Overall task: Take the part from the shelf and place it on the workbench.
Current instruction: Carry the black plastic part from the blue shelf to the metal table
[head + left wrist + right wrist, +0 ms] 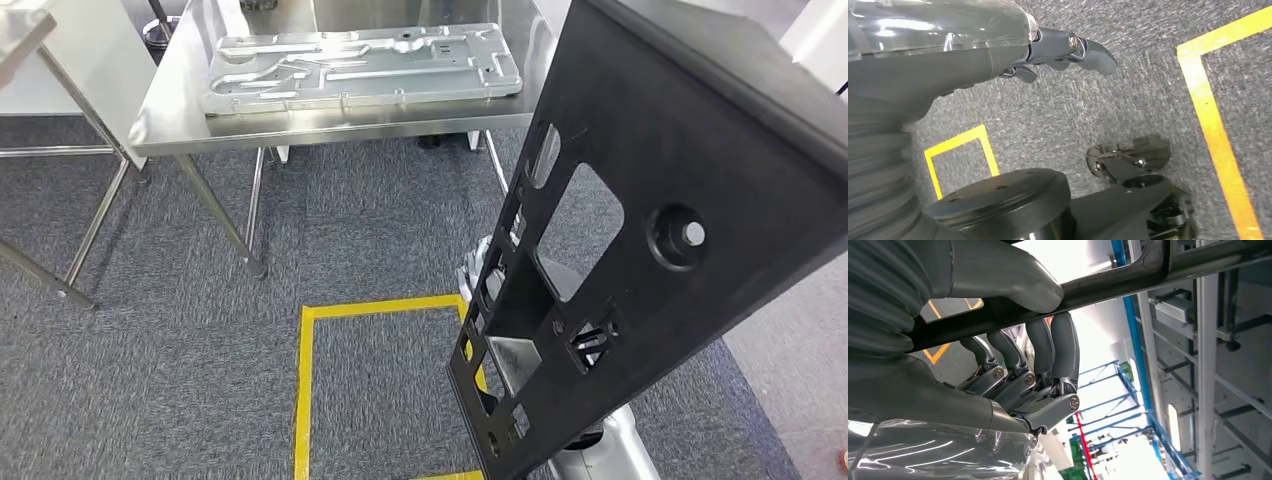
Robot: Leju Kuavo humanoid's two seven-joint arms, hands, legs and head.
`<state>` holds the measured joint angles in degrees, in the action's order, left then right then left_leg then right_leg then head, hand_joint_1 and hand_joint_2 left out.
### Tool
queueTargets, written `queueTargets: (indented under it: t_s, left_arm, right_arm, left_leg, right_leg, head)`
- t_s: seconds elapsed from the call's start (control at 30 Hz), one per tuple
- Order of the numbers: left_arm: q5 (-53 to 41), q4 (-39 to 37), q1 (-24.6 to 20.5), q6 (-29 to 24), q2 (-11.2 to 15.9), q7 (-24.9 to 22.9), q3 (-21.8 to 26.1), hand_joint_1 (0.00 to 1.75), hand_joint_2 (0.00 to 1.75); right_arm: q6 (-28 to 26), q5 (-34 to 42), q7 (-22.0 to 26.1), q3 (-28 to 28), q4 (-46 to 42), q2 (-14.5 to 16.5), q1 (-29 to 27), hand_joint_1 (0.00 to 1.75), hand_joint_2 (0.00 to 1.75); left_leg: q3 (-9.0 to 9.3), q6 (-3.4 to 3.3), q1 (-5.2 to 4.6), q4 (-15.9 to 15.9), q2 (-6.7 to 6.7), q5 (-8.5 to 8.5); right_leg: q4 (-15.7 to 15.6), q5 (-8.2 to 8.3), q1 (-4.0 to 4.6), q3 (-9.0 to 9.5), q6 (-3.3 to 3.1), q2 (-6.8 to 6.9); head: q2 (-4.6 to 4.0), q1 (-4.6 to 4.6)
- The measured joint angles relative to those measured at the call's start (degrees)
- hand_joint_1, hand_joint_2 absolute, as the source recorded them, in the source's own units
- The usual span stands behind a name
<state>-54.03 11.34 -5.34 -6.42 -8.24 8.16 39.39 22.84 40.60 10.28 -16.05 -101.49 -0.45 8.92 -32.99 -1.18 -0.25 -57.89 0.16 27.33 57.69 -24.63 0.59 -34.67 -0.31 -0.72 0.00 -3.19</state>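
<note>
The part [690, 130] is a large black panel with several cutouts and a round hole; it hangs tilted in the air at the right of the head view. My right hand [1033, 365] grips one of the panel's bars [1128, 280], thumb on one side and fingers wrapped around the other. My right arm [610, 450] shows below the panel. The steel workbench [340, 125] stands ahead on the far side of the carpet. My left hand [1068, 50] hangs over the carpet with nothing in it, its fingers apart.
A silver machined plate [360, 65] covers much of the workbench top. A second steel table [25, 30] stands at the far left. Yellow floor tape [305, 380] outlines a square on the grey carpet between me and the workbench.
</note>
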Motion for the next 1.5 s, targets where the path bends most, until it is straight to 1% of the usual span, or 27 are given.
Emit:
queueTargets:
  t_s: [0.07,0.1,0.13,0.2,0.23,0.3,0.37,0.43,0.5,0.57,0.67,0.73,0.8,0.83,0.87,0.9,0.93,1.0,1.03,1.17,1.23,1.3,1.33,1.37,1.4,1.47,1.5]
  left_arm:
    - [0.0,0.0,0.1,0.0,-0.1,0.0,0.0,0.0,1.75]
    - [0.0,0.0,0.1,0.1,-0.1,0.0,0.0,0.0,1.75]
    - [0.0,0.0,0.1,0.1,-0.2,0.0,0.0,0.0,1.75]
    - [0.0,0.0,0.1,0.2,-0.2,0.0,0.0,0.0,1.75]
    - [0.0,0.0,0.1,0.3,-0.2,0.0,0.0,0.0,1.75]
    - [0.0,0.0,0.2,0.3,-0.2,0.0,0.0,0.0,1.75]
    - [0.0,0.0,0.2,0.3,-0.2,0.0,0.0,0.0,1.75]
    - [0.0,0.0,0.1,0.3,-0.2,0.0,0.0,0.0,1.75]
    - [0.0,0.0,0.1,0.5,-0.3,0.1,0.0,0.0,1.75]
    - [0.0,0.0,0.1,0.6,-0.3,0.2,0.0,0.0,1.75]
    - [0.0,0.0,0.0,0.6,-0.3,0.3,0.0,0.0,1.75]
    - [0.0,0.0,0.0,0.6,-0.3,0.3,0.0,0.0,1.75]
    - [0.2,0.0,0.1,0.6,-0.3,0.3,0.0,0.0,1.75]
    - [0.2,0.0,0.1,0.6,-0.3,0.3,0.0,0.0,1.75]
    - [0.3,0.0,0.0,0.6,-0.3,0.3,0.1,0.0,1.75]
    - [0.3,0.0,0.0,0.6,-0.3,0.3,0.1,0.0,1.75]
    - [0.3,0.0,0.0,0.5,-0.2,0.3,0.1,0.0,1.75]
    - [0.2,0.0,0.1,0.5,-0.1,0.3,0.1,0.0,1.75]
    - [0.2,0.0,0.1,0.5,0.0,0.3,0.1,0.0,1.75]
    - [0.2,0.0,0.2,0.6,0.0,0.3,0.1,0.0,1.75]
    - [0.2,0.0,0.1,0.5,0.0,0.3,0.1,0.0,1.75]
    - [0.2,0.0,0.0,0.6,0.0,0.3,0.1,0.0,1.75]
    - [0.1,0.0,0.0,0.6,0.0,0.3,0.1,0.0,1.75]
    - [0.1,0.0,0.1,0.6,0.0,0.3,0.1,0.0,1.75]
    - [0.1,0.0,0.2,0.6,-0.1,0.3,0.2,0.0,1.75]
    - [0.1,0.0,0.3,0.6,-0.1,0.3,0.2,0.0,1.75]
    - [0.1,0.0,0.4,0.5,-0.2,0.3,0.2,0.0,1.75]
  right_arm:
    - [0.1,0.0,0.0,0.0,0.0,0.0,0.2,1.64,1.75]
    - [0.2,0.0,0.0,0.0,0.0,0.0,0.3,1.64,1.75]
    - [0.2,0.0,0.0,0.0,0.0,0.0,0.5,1.64,1.75]
    - [0.4,0.1,0.0,0.0,0.0,0.0,0.7,1.64,1.75]
    - [0.5,0.2,0.0,0.0,0.1,0.0,0.7,1.64,1.75]
    - [0.5,0.4,-0.1,0.0,0.1,0.0,0.8,1.64,1.75]
    - [0.5,0.4,-0.1,0.0,0.1,0.0,0.8,1.64,1.75]
    - [0.5,0.5,-0.1,0.0,0.2,0.0,0.8,1.64,1.75]
    - [0.3,0.7,-0.3,0.0,0.2,0.0,1.5,1.64,1.75]
    - [0.1,0.9,-0.4,0.0,0.3,0.0,2.2,1.64,1.75]
    - [0.0,0.9,-0.5,0.0,0.3,0.1,2.4,1.64,1.75]
    - [-0.1,1.0,-0.5,0.0,0.3,0.2,2.7,1.64,1.75]
    - [-0.1,1.1,-0.5,0.0,0.4,0.2,2.9,1.64,1.75]
    - [-0.2,1.1,-0.6,0.0,0.5,0.2,2.9,1.64,1.75]
    - [-0.2,1.1,-0.6,0.0,0.6,0.2,2.9,1.64,1.75]
    - [-0.2,1.2,-0.7,0.0,0.7,0.2,3.0,1.64,1.75]
    - [-0.2,1.2,-0.7,0.0,0.7,0.3,3.1,1.64,1.75]
    - [-0.2,1.3,-0.7,0.0,0.7,0.4,3.3,1.64,1.75]
    - [-0.2,1.3,-0.7,0.0,0.8,0.4,3.4,1.64,1.75]
    - [-0.3,1.4,-0.7,0.0,1.0,0.5,3.7,1.64,1.75]
    - [-0.4,1.5,-0.7,0.0,1.0,0.5,3.9,1.64,1.75]
    - [-0.5,1.5,-0.7,0.0,1.1,0.5,3.9,1.64,1.75]
    - [-0.5,1.5,-0.7,0.0,1.2,0.5,3.8,1.64,1.75]
    - [-0.5,1.5,-0.7,0.0,1.2,0.4,3.8,1.64,1.75]
    - [-0.5,1.5,-0.7,0.0,1.3,0.4,3.8,1.64,1.75]
    - [-0.6,1.5,-0.7,0.0,1.3,0.4,3.8,1.64,1.75]
    - [-0.5,1.5,-0.7,0.0,1.4,0.4,3.8,1.64,1.75]
  left_leg:
    - [0.28,-0.51,0.25,0.4,0.02,-0.97]
    - [0.4,-0.75,0.42,0.6,0.05,-1.23]
    - [0.5,-0.92,0.58,0.8,0.09,-1.44]
    - [0.43,-1.08,0.59,0.9,0.11,-1.49]
    - [0.39,-1.07,0.59,0.8,0.12,-1.47]
    - [0.35,-1.07,0.6,0.8,0.13,-1.45]
    - [0.35,-1.06,0.61,0.8,0.13,-1.44]
    - [0.4,-0.97,0.64,0.8,0.11,-1.39]
    - [0.59,-0.26,0.53,0.6,0.06,-0.99]
    - [0.8,0.72,0.45,0.6,0.08,-0.59]
    - [0.56,1.76,0.72,-0.5,0.12,0.35]
    - [-2.19,2.19,0.88,-6.3,0.08,3.17]
    - [-6.55,2.41,0.89,-14.3,0.07,6.1]
    - [-7.95,2.39,0.88,-16.4,0.07,6.25]
    - [-8.26,2.24,0.86,-16.3,0.06,5.21]
    - [-7.37,1.94,0.81,-13.8,0.05,3.12]
    - [-5.68,1.5,0.7,-9.8,0.04,0.58]
    - [-2.41,0.57,0.34,-2.8,0.04,-2.14]
    - [-1.57,0.26,0.14,-1.0,0.04,-2.32]
    - [0.05,-0.79,0.28,1.0,-0.17,-1.66]
    - [1.12,-1.18,0.49,1.5,-0.2,-1.31]
    - [1.84,-1.29,0.51,1.5,-0.21,-0.63]
    - [2.29,-1.22,0.53,1.5,-0.22,-0.21]
    - [2.87,-1.11,0.57,1.5,-0.24,0.27]
    - [3.59,-0.94,0.64,1.5,-0.25,0.79]
    - [5.2,-0.44,0.78,1.4,-0.26,2.02]
    - [5.8,-0.11,0.8,1.4,-0.27,2.59]
  right_leg:
    - [0.4,-0.43,-0.07,-0.14,0.71,0.04]
    - [1.6,-1.31,-0.17,-0.64,1.11,0.08]
    - [3.9,-2.8,-0.33,-1.68,1.52,0.12]
    - [11.3,-6.5,-0.86,-5.06,2.29,0.23]
    - [14.5,-7.74,-1.07,-6.59,2.54,0.29]
    - [17.6,-8.62,-1.27,-8.1,2.78,0.38]
    - [17.8,-8.56,-1.32,-8.21,2.81,0.41]
    - [16.0,-7.08,-1.51,-7.33,2.91,0.49]
    - [7.1,-3.39,-1.5,-2.77,2.52,0.72]
    - [-0.1,-1.22,-1.2,0.83,1.62,0.79]
    - [-0.5,-1.23,-1.28,1.28,0.34,0.66]
    - [-0.7,-1.43,-1.3,1.8,-0.37,0.72]
    - [-0.7,-1.87,-1.03,2.19,-0.78,0.71]
    - [-0.7,-2.11,-0.89,2.44,-0.86,0.66]
    - [-0.7,-2.41,-0.74,2.81,-0.88,0.59]
    - [-0.7,-2.75,-0.6,3.31,-0.87,0.51]
    - [-0.7,-3.14,-0.49,3.88,-0.83,0.43]
    - [-0.7,-3.9,-0.22,4.68,-0.47,0.33]
    - [-0.8,-4.12,-0.2,4.86,-0.2,0.32]
    - [0.7,-4.31,-0.4,4.85,1.03,0.41]
    - [5.8,-6.07,-0.69,2.02,1.69,0.43]
    - [13.1,-8.67,-1.05,-3.02,2.33,0.43]
    - [15.4,-9.18,-1.26,-5.09,2.55,0.45]
    - [15.7,-8.61,-1.44,-6.2,2.71,0.48]
    - [13.9,-6.85,-1.61,-6.19,2.83,0.54]
    - [6.3,-1.31,-1.81,-4.08,2.94,0.82]
    - [3.1,0.27,-1.72,-3.13,2.71,1.0]
  head:
    - [0.0,0.0]
    - [0.0,0.0]
    - [0.0,0.0]
    - [0.0,0.0]
    - [0.0,0.0]
    - [0.0,0.0]
    - [0.0,0.0]
    - [0.0,0.0]
    - [0.0,0.0]
    - [0.0,0.0]
    - [0.0,0.0]
    - [0.0,0.0]
    - [0.0,0.0]
    - [0.0,0.0]
    - [0.0,0.0]
    - [0.0,0.0]
    - [0.0,0.0]
    - [0.0,0.01]
    - [0.0,0.01]
    - [0.0,0.01]
    - [0.0,0.01]
    - [0.0,0.0]
    - [0.0,0.0]
    - [0.0,0.0]
    - [0.0,0.0]
    - [0.0,0.01]
    - [0.0,0.02]
